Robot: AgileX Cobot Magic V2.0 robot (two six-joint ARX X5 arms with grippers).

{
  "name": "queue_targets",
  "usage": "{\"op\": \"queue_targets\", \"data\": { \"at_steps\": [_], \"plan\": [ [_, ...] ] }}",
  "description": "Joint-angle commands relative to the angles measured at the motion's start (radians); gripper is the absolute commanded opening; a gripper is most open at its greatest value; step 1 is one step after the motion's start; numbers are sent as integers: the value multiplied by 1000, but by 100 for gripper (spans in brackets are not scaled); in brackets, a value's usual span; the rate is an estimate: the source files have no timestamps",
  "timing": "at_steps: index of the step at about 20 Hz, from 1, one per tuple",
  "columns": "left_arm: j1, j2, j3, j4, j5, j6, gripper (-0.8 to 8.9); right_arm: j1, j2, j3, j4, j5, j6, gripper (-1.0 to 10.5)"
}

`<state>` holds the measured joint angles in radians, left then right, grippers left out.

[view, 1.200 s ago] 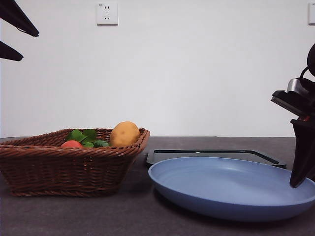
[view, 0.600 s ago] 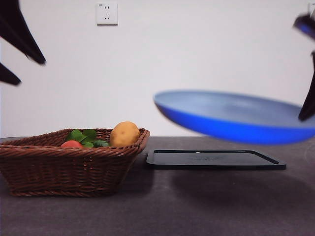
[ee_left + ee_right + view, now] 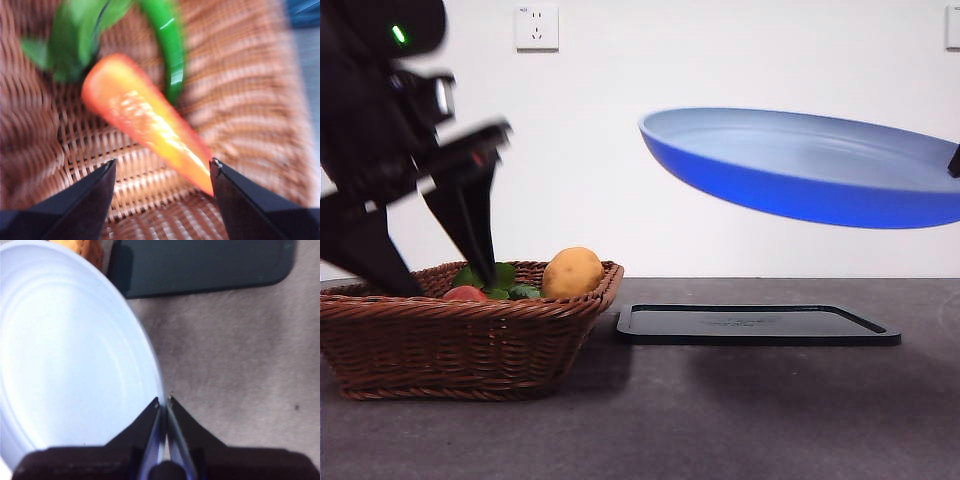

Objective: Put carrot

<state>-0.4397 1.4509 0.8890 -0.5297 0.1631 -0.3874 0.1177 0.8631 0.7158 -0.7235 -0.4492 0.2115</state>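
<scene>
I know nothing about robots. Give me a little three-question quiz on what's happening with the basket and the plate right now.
1. True or false: the left pincer has already closed on the orange tapered toy carrot.
2. What is the right pincer holding up in the air? A) the round blue plate B) the flat black tray C) the round yellow-brown potato
3. Fill in: the carrot lies inside the brown woven wicker ______.

Key: 1 false, its jaws are open on either side of the carrot's tip; 2 A, clamped at the rim; 3 basket.
</scene>
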Motion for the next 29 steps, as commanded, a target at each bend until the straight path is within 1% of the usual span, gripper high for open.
{"op": "queue_targets", "data": {
  "at_steps": [1,3,4,6,9,10,12,13,15,20,22,25,27,29],
  "plan": [
    [-6,90,60,5,-8,-37,329,1,-9,11,11,8,8,4],
    [-6,159,108,3,-36,-44,329,1,-16,11,11,10,8,4],
    [-6,190,128,-1,-36,-63,329,1,-16,11,11,10,8,4],
    [-6,235,152,1,-35,-66,323,1,-16,11,11,10,8,4],
    [-6,259,159,11,-41,-65,320,1,-15,11,11,10,8,3],
    [-6,259,159,13,-45,-64,291,1,-15,11,11,10,8,4],
    [-6,259,159,12,-59,-53,194,1,-15,11,11,10,8,4],
    [-5,259,159,14,-64,-50,162,1,-15,11,11,11,8,4],
    [-4,259,159,31,-71,-27,138,1,-15,11,11,11,8,4],
    [3,254,160,35,-54,-27,138,1,-15,11,12,20,5,4],
    [8,228,161,35,-52,-15,138,1,-15,11,12,66,5,4],
    [10,134,161,35,-51,26,138,1,-10,11,12,85,5,4],
    [14,51,164,38,-48,33,138,1,-4,11,18,88,5,4],
    [14,-37,167,45,-6,49,138,2,6,11,28,88,7,3]
  ]
}}
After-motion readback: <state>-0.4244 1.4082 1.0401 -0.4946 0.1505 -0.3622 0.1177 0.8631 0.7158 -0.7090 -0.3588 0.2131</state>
